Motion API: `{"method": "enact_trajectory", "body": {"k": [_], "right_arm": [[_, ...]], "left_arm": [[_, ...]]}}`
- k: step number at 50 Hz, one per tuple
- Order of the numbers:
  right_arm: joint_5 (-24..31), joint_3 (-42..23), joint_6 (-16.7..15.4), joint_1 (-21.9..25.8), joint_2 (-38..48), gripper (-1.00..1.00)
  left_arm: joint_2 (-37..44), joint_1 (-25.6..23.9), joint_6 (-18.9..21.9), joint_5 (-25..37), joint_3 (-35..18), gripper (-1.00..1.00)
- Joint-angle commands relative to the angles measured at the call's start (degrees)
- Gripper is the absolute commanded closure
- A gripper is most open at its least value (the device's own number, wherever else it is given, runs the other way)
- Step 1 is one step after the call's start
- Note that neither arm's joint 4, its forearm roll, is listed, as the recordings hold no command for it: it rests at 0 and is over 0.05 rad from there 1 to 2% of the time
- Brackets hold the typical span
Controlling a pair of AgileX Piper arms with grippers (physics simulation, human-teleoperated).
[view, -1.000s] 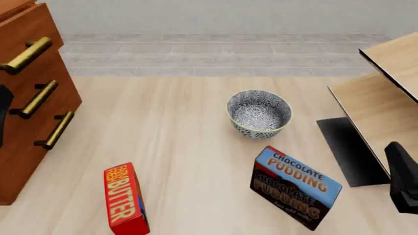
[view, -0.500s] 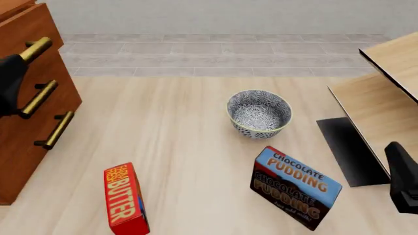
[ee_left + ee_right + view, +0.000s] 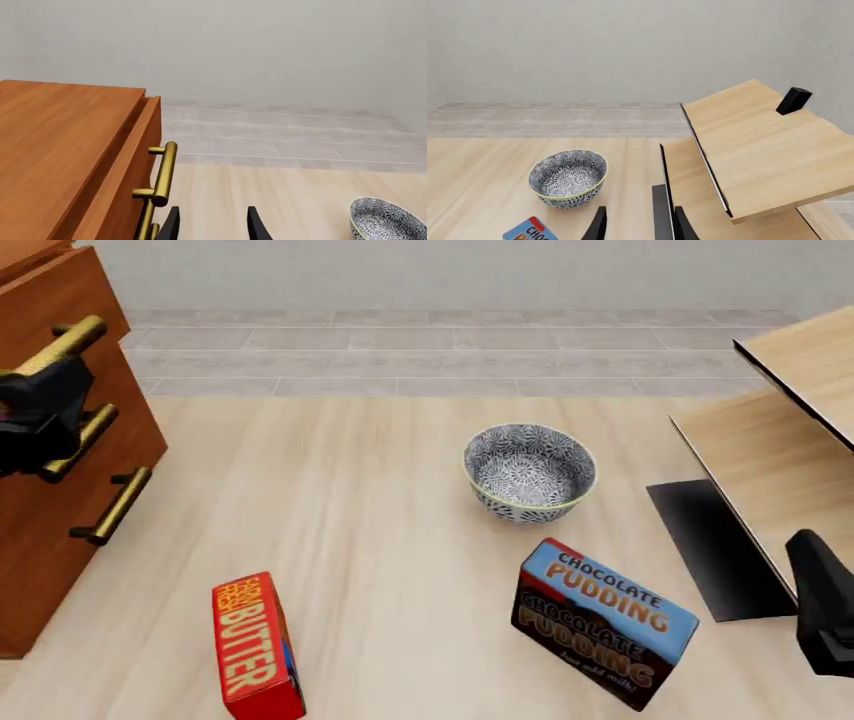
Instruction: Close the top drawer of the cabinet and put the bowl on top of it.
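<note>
Three drawers front the cabinet (image 3: pixel 54 470) at the counter's (image 3: pixel 374 540) left edge, and the top drawer (image 3: pixel 137 165) stands shut, no gap showing behind its front; nothing inside can be seen. The left claw (image 3: pixel 40 415) hangs just before the upper brass handle (image 3: pixel 60 345), its fingers spread in the wrist view. Nearer the front stands a red butter box (image 3: pixel 256 650). At mid-counter the bowl (image 3: pixel 530 472) sits upright and empty, with the chocolate pudding box (image 3: pixel 603 623) near it. A pale shelf unit (image 3: pixel 774 440) stands rightward. The right claw (image 3: pixel 637 225) shows parted fingers.
</note>
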Motion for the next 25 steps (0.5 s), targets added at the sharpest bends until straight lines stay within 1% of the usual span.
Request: {"method": "enact_trajectory", "body": {"k": [1,6,7,11,12,17,18,19,22,24,25], "right_arm": [[0.3,0.0,0.0,0.0,-0.4,-1.0],[0.3,0.0,0.0,0.0,-0.4,-1.0],[0.3,0.0,0.0,0.0,-0.4,-1.0],[0.3,0.0,0.0,0.0,-0.4,-1.0],[0.4,0.0,0.0,0.0,-0.4,-1.0],[0.3,0.0,0.0,0.0,-0.4,-1.0],[0.3,0.0,0.0,0.0,-0.4,-1.0],[0.3,0.0,0.0,0.0,-0.4,-1.0],[0.3,0.0,0.0,0.0,-0.4,-1.0],[0.3,0.0,0.0,0.0,-0.4,-1.0],[0.3,0.0,0.0,0.0,-0.4,-1.0]], "left_arm": [[3.3,1.9,0.0,-3.0,0.0,-1.0],[3.6,2.7,0.6,-3.7,0.2,-1.0],[3.0,2.9,2.2,-4.0,0.6,-1.0],[3.5,3.1,0.9,-4.1,0.8,-1.0],[3.6,3.2,1.5,-4.6,1.0,-1.0],[4.6,4.4,1.1,-5.0,1.1,-1.0],[4.3,5.0,1.7,-5.2,1.3,-1.0],[3.2,5.6,3.2,-5.5,1.8,-1.0],[4.5,5.6,2.6,-6.5,2.9,-1.0],[4.8,5.5,3.1,-6.8,3.0,-1.0],[5.3,5.9,2.4,-7.1,3.1,-1.0]]}}
